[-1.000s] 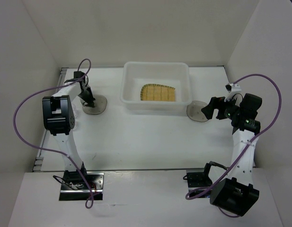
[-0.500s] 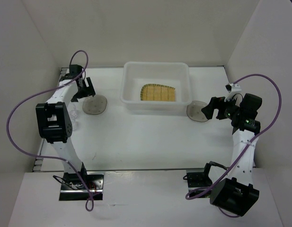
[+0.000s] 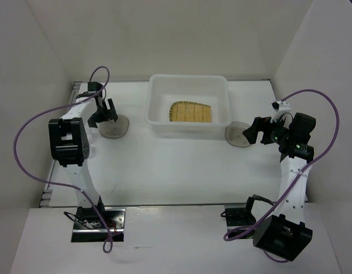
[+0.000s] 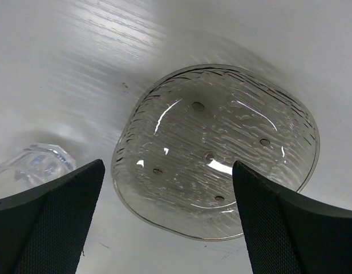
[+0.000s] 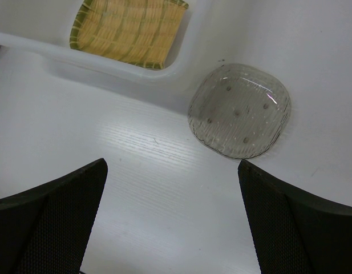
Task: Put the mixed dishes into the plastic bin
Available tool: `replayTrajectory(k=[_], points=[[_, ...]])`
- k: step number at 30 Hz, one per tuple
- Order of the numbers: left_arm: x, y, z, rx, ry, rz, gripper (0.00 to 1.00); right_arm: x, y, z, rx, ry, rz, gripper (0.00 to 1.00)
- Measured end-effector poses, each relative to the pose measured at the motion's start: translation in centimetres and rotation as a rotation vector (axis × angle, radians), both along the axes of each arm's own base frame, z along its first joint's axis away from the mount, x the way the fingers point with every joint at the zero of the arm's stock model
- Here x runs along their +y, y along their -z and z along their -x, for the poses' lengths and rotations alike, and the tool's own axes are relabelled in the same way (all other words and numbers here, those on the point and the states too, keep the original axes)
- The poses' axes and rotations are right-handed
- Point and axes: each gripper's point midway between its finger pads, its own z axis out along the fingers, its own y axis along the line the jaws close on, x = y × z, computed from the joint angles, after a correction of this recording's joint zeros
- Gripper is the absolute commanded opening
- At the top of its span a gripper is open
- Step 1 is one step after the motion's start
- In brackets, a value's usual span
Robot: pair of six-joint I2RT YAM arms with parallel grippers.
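Observation:
The plastic bin (image 3: 155, 108) stands at the back middle of the table, with the tan grid-patterned plate (image 3: 191, 112) lying inside it. One smoky-grey dish (image 3: 116, 128) rests on the table left of the bin. My left gripper (image 3: 104, 117) hovers open just above its left edge, and the dish (image 4: 218, 151) shows between the spread fingers (image 4: 50, 217). A tiny clear cup (image 4: 36, 162) sits left of that dish. The second smoky dish (image 3: 237, 136) lies right of the bin. My right gripper (image 3: 248, 132) is open beside it, holding nothing, with the dish (image 5: 239, 109) ahead of its jaws.
White walls close in the table on the left, back and right. The bin's front wall (image 5: 107, 63) runs close to the right dish. Purple cables loop off both arms. Bare tabletop (image 3: 176, 165) stretches in front of the bin.
My left gripper went from shut at the left dish to open. It pulled back and left, then came down toward the dish again. The dish stayed on the table. The right arm held still.

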Motion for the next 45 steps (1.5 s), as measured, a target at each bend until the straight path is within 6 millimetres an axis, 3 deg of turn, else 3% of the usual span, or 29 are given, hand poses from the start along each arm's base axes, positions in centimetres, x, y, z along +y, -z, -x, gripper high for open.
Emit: replayTrajectory(k=[7,13,21,25,30,34,38,45], points=[[-0.8,2.4,0.0,0.049,0.02,0.048,0.99,0.0,0.0,0.0,0.0,0.0,0.0,1.0],[-1.0,3.4,-0.1,0.067,0.026,0.072,0.99,0.0,0.0,0.0,0.0,0.0,0.0,1.0],[-1.8,3.3,-0.8,0.052,0.047,0.127,0.85,0.0,0.0,0.0,0.0,0.0,0.0,1.0],[-2.4,3.2,-1.2,0.04,0.065,0.171,0.72,0.0,0.0,0.0,0.0,0.0,0.0,1.0],[-3.5,3.3,-1.4,0.034,0.092,0.226,0.42,0.0,0.0,0.0,0.0,0.001,0.001,1.0],[-4.2,3.5,-1.4,0.035,0.109,0.266,0.25,-0.1,0.0,0.0,0.001,0.003,0.002,1.0],[-5.0,3.6,-1.5,0.03,0.128,0.307,0.25,-0.1,0.0,0.0,0.001,0.003,0.002,1.0],[-6.6,3.4,-2.0,0.007,0.175,0.395,0.44,0.0,0.6,0.1,0.013,0.005,-0.004,1.0]])
